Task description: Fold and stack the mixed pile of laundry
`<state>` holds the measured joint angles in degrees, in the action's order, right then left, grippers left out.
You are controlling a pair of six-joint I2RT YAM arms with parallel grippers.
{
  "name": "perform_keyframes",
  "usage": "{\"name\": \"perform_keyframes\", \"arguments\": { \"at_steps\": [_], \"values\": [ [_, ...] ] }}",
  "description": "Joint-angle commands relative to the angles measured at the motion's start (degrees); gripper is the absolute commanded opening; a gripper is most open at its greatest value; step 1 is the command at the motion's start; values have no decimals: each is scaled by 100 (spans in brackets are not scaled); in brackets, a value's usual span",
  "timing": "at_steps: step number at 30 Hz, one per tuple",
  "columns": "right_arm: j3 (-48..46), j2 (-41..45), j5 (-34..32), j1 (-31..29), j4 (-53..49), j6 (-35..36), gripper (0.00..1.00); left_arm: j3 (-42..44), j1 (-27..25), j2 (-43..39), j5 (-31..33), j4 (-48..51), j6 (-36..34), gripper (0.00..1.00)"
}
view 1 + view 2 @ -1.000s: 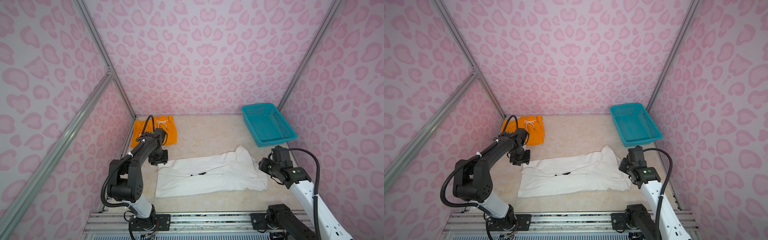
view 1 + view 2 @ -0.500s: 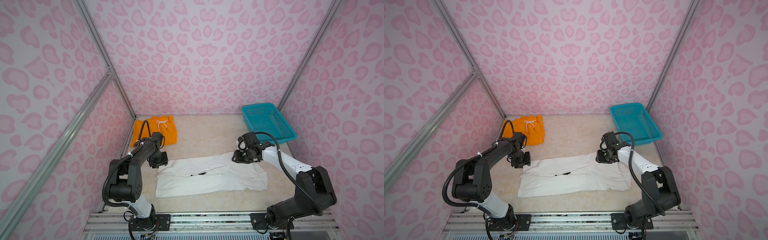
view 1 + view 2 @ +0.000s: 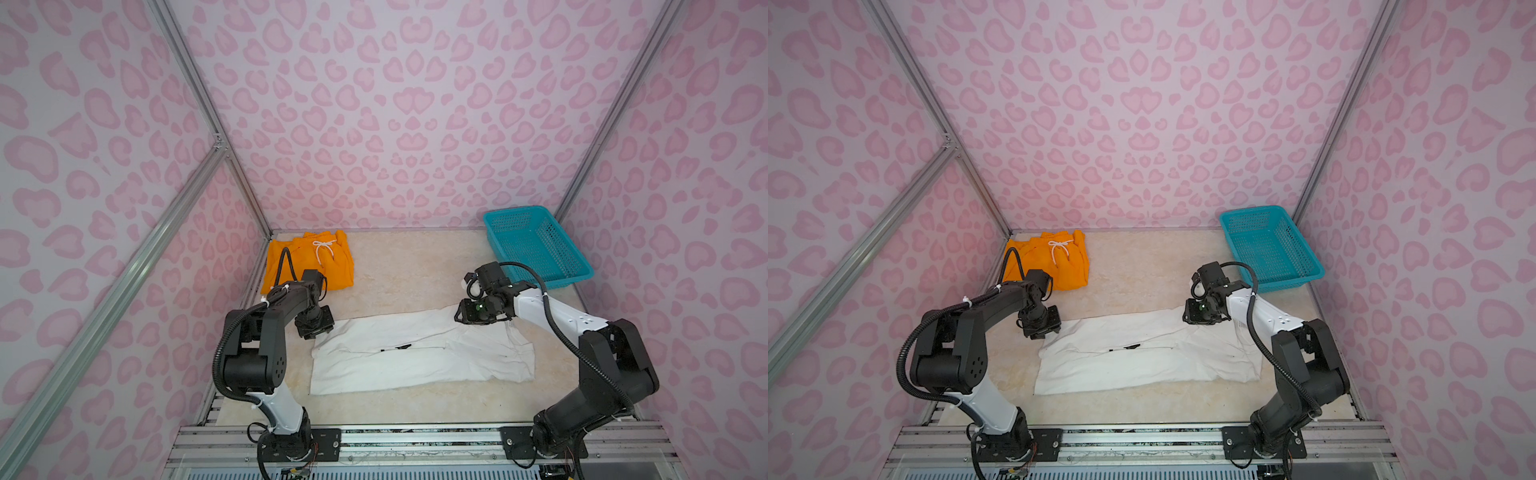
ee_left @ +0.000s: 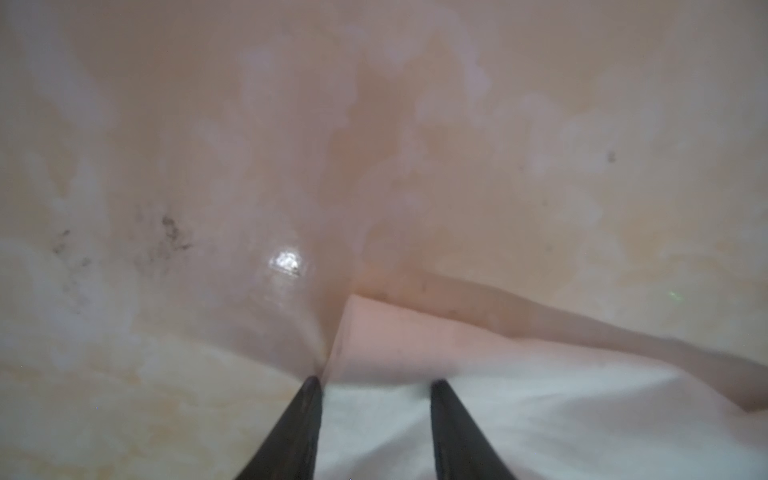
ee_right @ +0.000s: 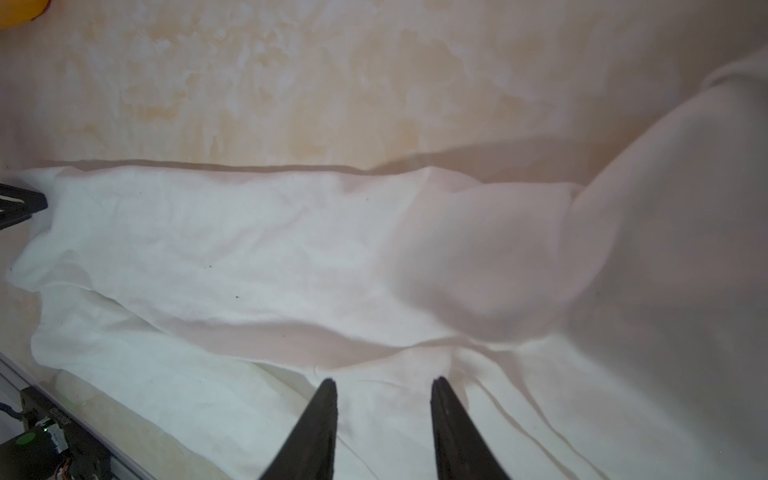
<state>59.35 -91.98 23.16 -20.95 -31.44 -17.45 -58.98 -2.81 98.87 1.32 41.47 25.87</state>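
The white T-shirt [image 3: 419,361] [image 3: 1142,365] lies flat in a long band across the table's middle, with a sliver of black print [image 3: 397,347] showing at a fold. The orange shorts [image 3: 332,270] [image 3: 1073,270] lie folded at the far left with the white drawstring on top. My left gripper [image 3: 318,332] [image 4: 376,384] is low over the shirt's far-left corner, its jaws apart and cloth [image 4: 540,415] beneath them. My right gripper [image 3: 467,318] [image 5: 382,382] hovers at the shirt's far-right edge, jaws apart above rumpled cloth [image 5: 249,249].
A teal perforated basket [image 3: 552,284] [image 3: 1287,284] stands at the far right corner, just behind my right arm. Pink patterned walls close in three sides. A metal rail [image 3: 415,440] runs along the front edge.
My right arm swung from the near right side to the shirt's far-right edge and came down to hover above it, and its jaws narrowed a little. The left gripper came down low over the surface.
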Motion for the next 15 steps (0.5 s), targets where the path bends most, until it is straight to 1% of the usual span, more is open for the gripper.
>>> {"name": "perform_keyframes", "arguments": {
  "at_steps": [1, 3, 4, 5, 7, 9, 12, 14, 15],
  "values": [
    [231, -144, 476, -237, -126, 458, 38, 0, 1, 62, 145, -102, 19, 44],
    [581, -329, 610, -598, -384, 747, 38, -15, 2, 80, 146, -139, -10, 40],
    [733, -435, 632, -786, -436, 784, 38, -25, 4, 80, 132, -153, -25, 37],
    [850, -511, 667, -926, -422, 783, 37, -41, 6, 84, 133, -157, -42, 31],
    [1013, -665, 617, -1135, -302, 686, 35, -55, 5, 50, 127, -170, -77, 26],
    [1102, -759, 439, -1174, -249, 588, 34, -84, 16, 18, 132, -178, -112, 20],
    [1228, -817, -254, -1055, -456, 528, 31, -187, 23, 19, 125, -142, -185, 11],
    [1226, -848, -590, -873, -616, 508, 31, -235, 22, 36, 118, -118, -213, 9],
    [1163, -841, -722, -769, -652, 498, 33, -269, 24, 36, 101, -107, -227, 9]
  ]
}}
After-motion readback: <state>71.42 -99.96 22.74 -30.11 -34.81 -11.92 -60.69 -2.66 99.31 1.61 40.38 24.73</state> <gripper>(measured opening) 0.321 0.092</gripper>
